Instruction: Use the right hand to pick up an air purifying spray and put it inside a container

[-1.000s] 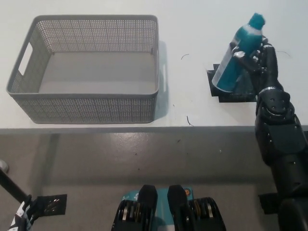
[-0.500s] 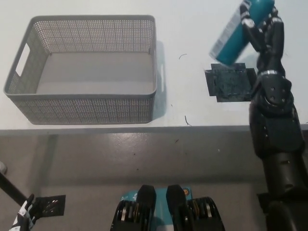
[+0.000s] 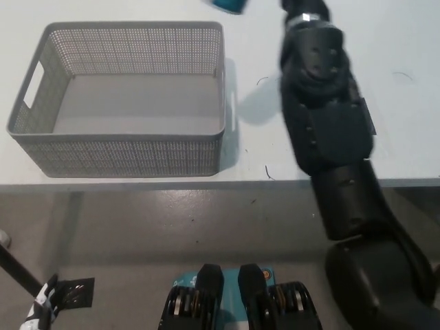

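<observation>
Your right arm (image 3: 323, 117) has swung left; spray (image 3: 227, 4) barely shows at top edge beyond the basket (image 3: 124, 155), presumably held — hand out of frame, grip can't tell.

**White tabletop above a grey floor**

A smooth white tabletop (image 3: 137, 14) fills the upper half of the frame, running from the left edge to the right. Its front edge crosses the picture as a pale horizontal band just below the middle. A few thin dark marks dot the surface right of centre. Below the edge lies a glossy grey floor (image 3: 206, 234), mottled with soft light patches and small dark specks. In the lower left corner a slim black diagonal bar (image 3: 17, 268) slants down, and beside it a small black glossy square plate (image 3: 74, 292) rests on the floor.
</observation>
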{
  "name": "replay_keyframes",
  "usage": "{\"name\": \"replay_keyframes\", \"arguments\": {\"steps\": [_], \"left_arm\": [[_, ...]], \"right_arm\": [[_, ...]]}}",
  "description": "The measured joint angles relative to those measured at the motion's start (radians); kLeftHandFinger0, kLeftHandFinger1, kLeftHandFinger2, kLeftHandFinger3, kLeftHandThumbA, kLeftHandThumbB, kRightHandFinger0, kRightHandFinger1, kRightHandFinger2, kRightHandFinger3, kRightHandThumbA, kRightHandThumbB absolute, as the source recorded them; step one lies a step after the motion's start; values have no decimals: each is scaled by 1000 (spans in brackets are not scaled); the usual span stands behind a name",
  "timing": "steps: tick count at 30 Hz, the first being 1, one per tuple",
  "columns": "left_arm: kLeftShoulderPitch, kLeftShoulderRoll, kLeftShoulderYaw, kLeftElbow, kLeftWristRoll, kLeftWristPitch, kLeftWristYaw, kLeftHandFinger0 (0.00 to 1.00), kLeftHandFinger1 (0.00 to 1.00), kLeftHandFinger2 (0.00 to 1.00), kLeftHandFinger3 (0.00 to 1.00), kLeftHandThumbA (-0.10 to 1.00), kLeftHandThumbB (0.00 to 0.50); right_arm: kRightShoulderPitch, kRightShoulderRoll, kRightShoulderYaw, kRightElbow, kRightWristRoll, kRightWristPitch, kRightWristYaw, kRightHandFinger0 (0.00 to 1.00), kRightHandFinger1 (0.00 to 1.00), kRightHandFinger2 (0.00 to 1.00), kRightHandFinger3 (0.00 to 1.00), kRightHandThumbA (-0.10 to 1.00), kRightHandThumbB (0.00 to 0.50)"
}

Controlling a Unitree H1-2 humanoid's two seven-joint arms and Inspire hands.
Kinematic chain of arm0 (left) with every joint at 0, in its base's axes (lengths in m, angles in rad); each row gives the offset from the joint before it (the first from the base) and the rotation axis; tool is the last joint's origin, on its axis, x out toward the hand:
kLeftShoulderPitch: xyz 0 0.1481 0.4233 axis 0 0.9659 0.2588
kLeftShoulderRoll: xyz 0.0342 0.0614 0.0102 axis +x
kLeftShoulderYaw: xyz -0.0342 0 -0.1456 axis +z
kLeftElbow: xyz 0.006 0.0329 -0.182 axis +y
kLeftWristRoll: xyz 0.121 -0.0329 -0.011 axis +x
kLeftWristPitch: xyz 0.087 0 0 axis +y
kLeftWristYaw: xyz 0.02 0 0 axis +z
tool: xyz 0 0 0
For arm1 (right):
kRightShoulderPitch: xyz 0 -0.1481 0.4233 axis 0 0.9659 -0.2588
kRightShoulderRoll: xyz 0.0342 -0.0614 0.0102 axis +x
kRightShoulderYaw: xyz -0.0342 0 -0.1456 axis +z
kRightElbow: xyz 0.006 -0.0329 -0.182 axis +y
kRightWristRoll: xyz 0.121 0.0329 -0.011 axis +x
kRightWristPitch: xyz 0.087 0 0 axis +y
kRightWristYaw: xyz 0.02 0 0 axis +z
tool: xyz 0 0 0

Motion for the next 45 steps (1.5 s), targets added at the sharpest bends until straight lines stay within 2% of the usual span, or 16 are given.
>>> {"name": "replay_keyframes", "arguments": {"steps": [5,6,10,12,16,23,25,26,27,28,29,30,33,35,41,45], "left_arm": [[-11,-3,-22,-1,15,9,0,1000,1000,1000,1000,1000,350],[-12,-3,-25,-1,17,10,0,1000,1000,1000,1000,1000,336],[-13,-3,-32,-8,25,15,0,1000,1000,1000,1000,1000,326],[-15,-3,-36,-12,29,18,0,1000,1000,1000,1000,1000,311],[-19,-3,-41,-14,33,21,-1,1000,1000,1000,1000,1000,315],[-17,-3,-48,-18,34,25,-1,1000,1000,1000,1000,1000,315],[-17,-3,-52,-19,34,27,-1,1000,1000,1000,1000,1000,310],[-17,-3,-52,-19,34,27,-1,1000,1000,1000,1000,1000,302],[-17,-3,-55,-19,34,28,-2,1000,1000,1000,1000,1000,296],[-18,-2,-57,-20,34,29,-4,1000,1000,1000,1000,1000,299],[-18,-2,-57,-20,34,29,-5,1000,1000,1000,1000,1000,302],[-18,-2,-57,-20,34,29,-8,1000,1000,1000,1000,1000,312],[-17,-2,-58,-20,34,30,-9,1000,1000,1000,1000,1000,300],[-17,-2,-58,-20,34,30,-9,1000,1000,1000,1000,1000,290],[-14,-1,-57,-20,34,30,-10,1000,1000,1000,1000,1000,310],[-9,0,-57,-20,34,31,-10,1000,1000,1000,1000,1000,288]], "right_arm": [[-15,59,26,81,1,0,1,329,324,437,413,-100,421],[-16,68,31,108,0,-2,0,235,261,434,433,-100,437],[-11,83,68,207,-20,-3,-7,212,260,430,441,-100,426],[-10,86,81,247,-27,-4,-8,294,338,437,452,-100,424],[-9,86,107,348,-47,-14,-16,292,333,437,440,-100,432],[5,84,120,491,-62,-35,-26,421,440,497,441,-100,438],[9,82,121,526,-63,-50,-26,410,433,483,427,-100,435],[9,82,121,526,-63,-50,-26,423,465,518,472,-88,427],[10,78,129,555,-66,-69,-26,509,593,655,676,7,445],[10,77,140,562,-71,-82,-24,679,784,880,1000,96,492],[10,76,152,565,-76,-90,-20,862,976,1000,1000,169,500],[11,76,158,565,-77,-92,-10,925,1000,1000,1000,252,500],[18,76,169,559,-77,-93,23,949,1000,1000,1000,237,500],[24,75,169,553,-76,-99,38,1000,1000,1000,1000,287,500],[38,61,185,512,-83,-103,58,1000,1000,1000,1000,426,500],[64,50,190,434,-82,-100,79,1000,1000,1000,1000,497,500]]}}
